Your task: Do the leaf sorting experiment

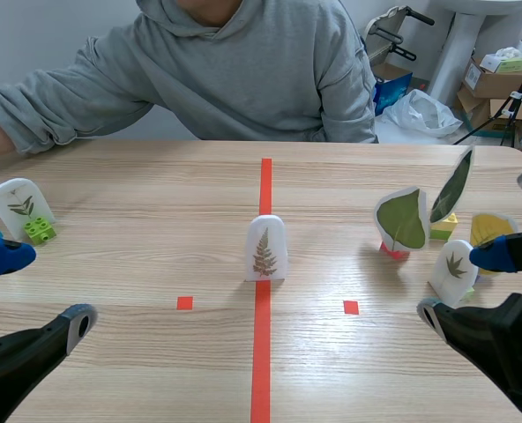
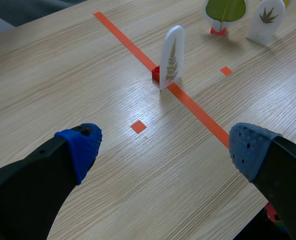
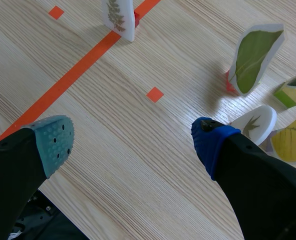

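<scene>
Left gripper (image 2: 163,150): fingers wide apart, nothing between them, well above bare table (image 2: 63,75).
Right gripper (image 3: 133,142): fingers likewise spread, holding nothing.
Fern card (image 2: 172,57): upright on a red brick (image 2: 156,74) on the tape line, well ahead of the left gripper, with a clear path to it.
Spiky-leaf card (image 3: 255,125): just beside the right gripper's blue-padded finger (image 3: 210,145), partly hidden by it.
Yellow leaf card (image 3: 293,140): just past the spiky-leaf card.
Broad green leaf card (image 3: 253,55): ahead of the right gripper, tilted.
Tall dark leaf card (image 1: 452,187): behind the broad green one.
Green-brick card (image 1: 21,208): near the left gripper's outer side.
Person (image 1: 243,70): grey hoodie, across the table.
</scene>
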Controlling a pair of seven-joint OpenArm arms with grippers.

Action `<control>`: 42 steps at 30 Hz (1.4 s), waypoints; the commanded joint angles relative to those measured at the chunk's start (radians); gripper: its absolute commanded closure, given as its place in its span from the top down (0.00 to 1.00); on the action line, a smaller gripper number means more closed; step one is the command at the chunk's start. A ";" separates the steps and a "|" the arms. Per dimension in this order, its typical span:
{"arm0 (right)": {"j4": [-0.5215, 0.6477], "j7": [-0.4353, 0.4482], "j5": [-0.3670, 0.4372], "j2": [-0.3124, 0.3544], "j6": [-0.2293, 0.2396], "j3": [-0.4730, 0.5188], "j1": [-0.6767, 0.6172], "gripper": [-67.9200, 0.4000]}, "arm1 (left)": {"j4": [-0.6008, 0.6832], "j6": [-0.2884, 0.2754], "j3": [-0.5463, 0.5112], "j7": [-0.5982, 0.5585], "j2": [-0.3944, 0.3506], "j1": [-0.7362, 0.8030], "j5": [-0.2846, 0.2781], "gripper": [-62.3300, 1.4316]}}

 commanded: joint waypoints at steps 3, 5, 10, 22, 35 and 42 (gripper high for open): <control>-0.002 0.006 0.007 0.008 0.008 0.008 0.006 0.71 | 0.004 0.002 -0.001 0.001 0.000 -0.006 -0.006 0.88; -0.002 0.006 0.007 0.008 0.008 0.008 0.006 0.71 | 0.004 0.002 -0.001 0.013 0.000 -0.009 0.001 0.88; -0.002 0.007 0.008 0.008 0.008 0.008 0.006 0.71 | 0.002 0.002 -0.001 0.068 0.000 -0.035 0.001 0.88; -0.002 0.007 0.008 0.008 0.008 0.008 0.006 0.71 | -0.153 -0.023 0.039 0.092 -0.032 -0.213 0.050 0.88; -0.003 0.006 0.007 0.008 0.008 0.008 0.006 0.71 | -0.647 -0.016 0.456 0.006 -0.116 -0.703 0.198 0.88; -0.003 0.006 0.007 0.008 0.008 0.008 0.006 0.71 | -0.913 -0.016 0.621 -0.024 -0.014 -0.931 0.234 0.88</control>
